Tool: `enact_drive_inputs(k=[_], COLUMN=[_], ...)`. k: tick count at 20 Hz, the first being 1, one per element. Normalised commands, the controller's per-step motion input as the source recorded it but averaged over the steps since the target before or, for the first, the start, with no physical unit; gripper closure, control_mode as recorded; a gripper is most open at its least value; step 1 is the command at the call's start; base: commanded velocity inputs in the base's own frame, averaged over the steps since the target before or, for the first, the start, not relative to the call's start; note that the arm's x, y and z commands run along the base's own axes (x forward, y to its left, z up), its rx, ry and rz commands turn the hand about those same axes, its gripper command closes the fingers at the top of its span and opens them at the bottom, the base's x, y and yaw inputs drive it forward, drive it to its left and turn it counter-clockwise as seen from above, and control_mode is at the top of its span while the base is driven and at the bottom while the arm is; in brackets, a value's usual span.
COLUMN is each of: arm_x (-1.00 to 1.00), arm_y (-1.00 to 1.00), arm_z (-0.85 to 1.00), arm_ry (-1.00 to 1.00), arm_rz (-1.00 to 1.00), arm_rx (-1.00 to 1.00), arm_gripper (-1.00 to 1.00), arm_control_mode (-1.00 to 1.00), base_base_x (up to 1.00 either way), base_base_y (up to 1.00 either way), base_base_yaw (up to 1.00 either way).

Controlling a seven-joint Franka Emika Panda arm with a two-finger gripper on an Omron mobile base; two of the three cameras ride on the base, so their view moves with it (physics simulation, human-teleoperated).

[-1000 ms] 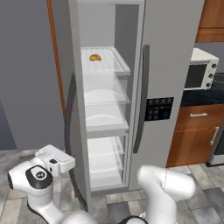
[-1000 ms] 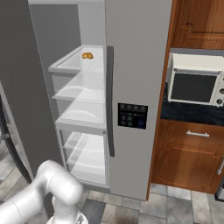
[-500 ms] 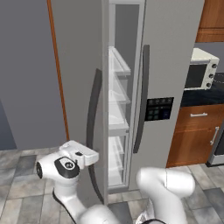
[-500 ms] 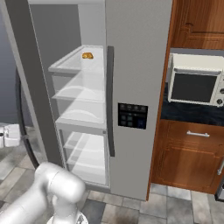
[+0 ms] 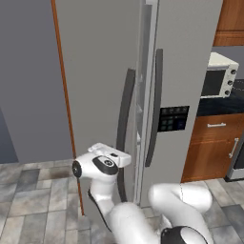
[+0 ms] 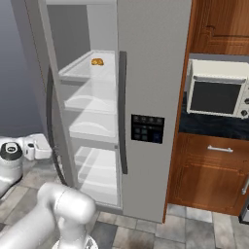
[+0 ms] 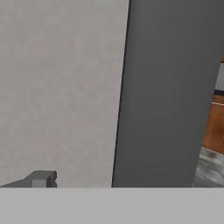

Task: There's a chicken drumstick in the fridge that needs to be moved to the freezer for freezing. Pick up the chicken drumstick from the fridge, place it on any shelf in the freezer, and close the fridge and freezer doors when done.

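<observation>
The tall grey unit has its left door [image 5: 95, 71] swung about half shut, with a wide gap left at its edge. My gripper [image 5: 119, 158] presses against the outside of this door, low down, beside its dark bar handle [image 5: 125, 119]. It is open and holds nothing. The hand view is right up against the grey door face [image 7: 61, 87] and the dark handle [image 7: 166, 87], with one fingertip [image 7: 41, 178] at the lower left. From the right, the fridge [image 6: 92, 112] compartment still shows its pale shelves. The right door [image 6: 151, 73] with the black dispenser panel [image 6: 147, 129] is closed. The chicken drumstick is hidden only from the left.
The golden-orange chicken drumstick [image 6: 97, 62] lies on the top shelf of the compartment still showing. A wooden cabinet [image 6: 209, 175] with a white microwave [image 6: 216, 95] on its dark counter stands right of the unit. Grey tiled floor [image 5: 33, 195] lies to the left.
The left door has swung from wide open to about half open. My hand has followed it to the right, staying against its outer face. The gripper has stayed open.
</observation>
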Motion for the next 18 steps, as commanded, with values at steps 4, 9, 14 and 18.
enact_drive_inputs(k=[4, 9, 14, 18], arm_x=[0.67, 0.63, 0.57, 0.51], arm_y=[-0.47, -0.39, -0.27, -0.25], arm_z=[0.0, 0.0, 0.0, 0.0], arm_ry=[0.0, 0.0, 0.0, 0.0], arm_rz=[0.13, 0.14, 0.11, 0.11], arm_rx=[0.08, 0.05, 0.03, 0.02], arm_gripper=[-1.0, -1.0, -1.0, -1.0], arm_control_mode=[-1.0, -1.0, -1.0, -1.0], base_base_x=[0.0, 0.0, 0.0, 0.0], base_base_y=[0.0, 0.0, 0.0, 0.0], base_base_yaw=[0.0, 0.0, 0.0, 0.0])
